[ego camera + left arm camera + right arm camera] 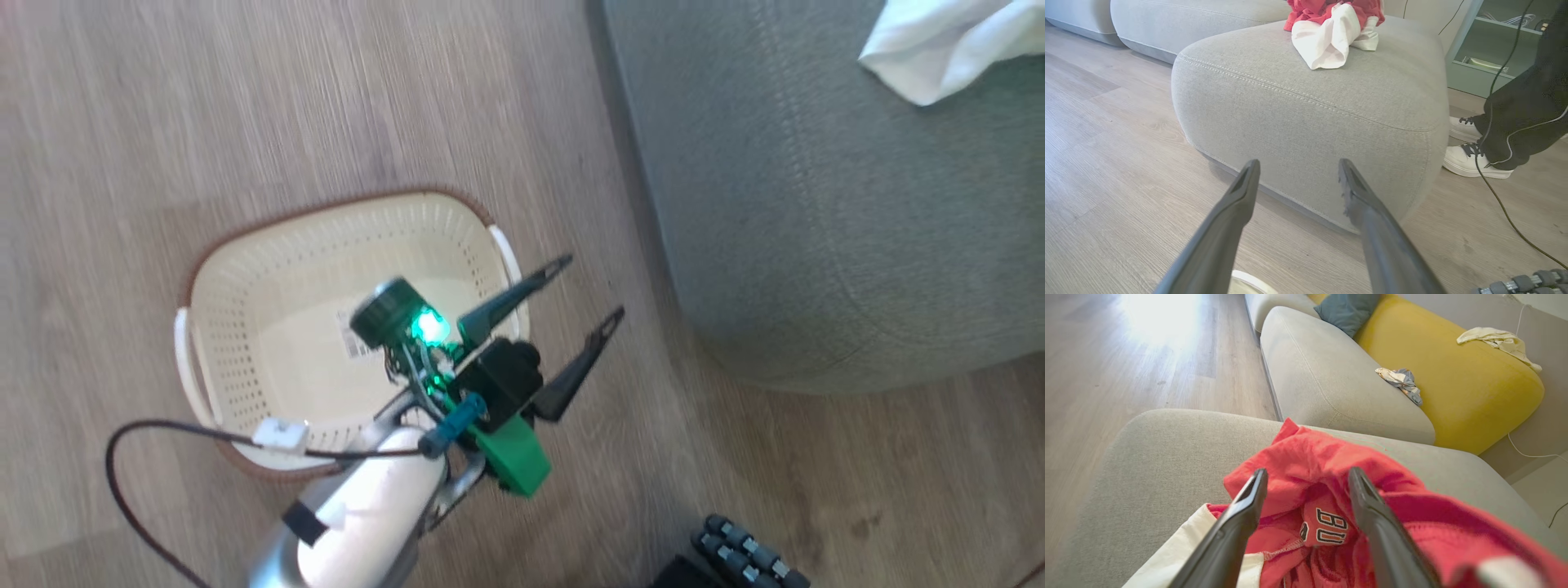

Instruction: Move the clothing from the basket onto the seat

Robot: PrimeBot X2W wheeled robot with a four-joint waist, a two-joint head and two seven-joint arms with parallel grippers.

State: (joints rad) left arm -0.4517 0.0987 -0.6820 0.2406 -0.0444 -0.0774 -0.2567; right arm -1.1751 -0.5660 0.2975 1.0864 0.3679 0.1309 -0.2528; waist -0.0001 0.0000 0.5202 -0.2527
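Note:
The cream basket (245,327) stands on the wood floor, with a label sticker on its bottom and no garments inside. My left gripper (594,286) hangs open over its right rim, fingers pointing toward the seat (816,245). In the left wrist view the left gripper (1298,163) is wide open with nothing between its fingers, facing the seat (1310,122). The red and white clothing (1327,41) lies heaped on top. A white part of the clothing (939,49) shows on the seat. My right gripper (1308,471) is open just above the red clothing (1306,453) on the seat (1147,465).
A person's dark trouser legs and white shoes (1478,163) stand right of the seat, with a thin cable (1506,208) on the floor. More grey cushions (1331,375) and a yellow one (1453,375) with small cloths lie beyond. A dark ribbed part (747,559) sits by my base.

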